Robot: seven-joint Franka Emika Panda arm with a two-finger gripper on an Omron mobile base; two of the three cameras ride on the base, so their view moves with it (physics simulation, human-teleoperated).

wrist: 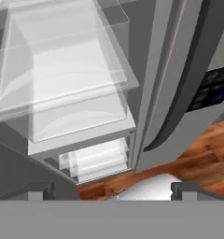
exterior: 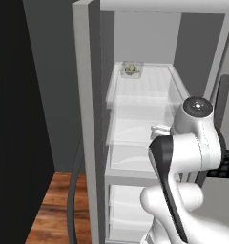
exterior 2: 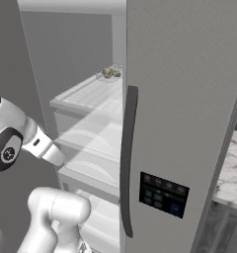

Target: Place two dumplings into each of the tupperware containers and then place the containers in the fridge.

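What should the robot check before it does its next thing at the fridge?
1. Fridge left door open: ok, the shelves are reachable.
2. One tupperware container on the upper shelf: ok, it sits at the back.
3. Dumplings inside it: ok, some are there, but the count cannot be told.
4. Second container in the fridge: cannot tell, none seen on the shelves in view.
5. Gripper empty: ok, jaws wide apart, nothing between them.
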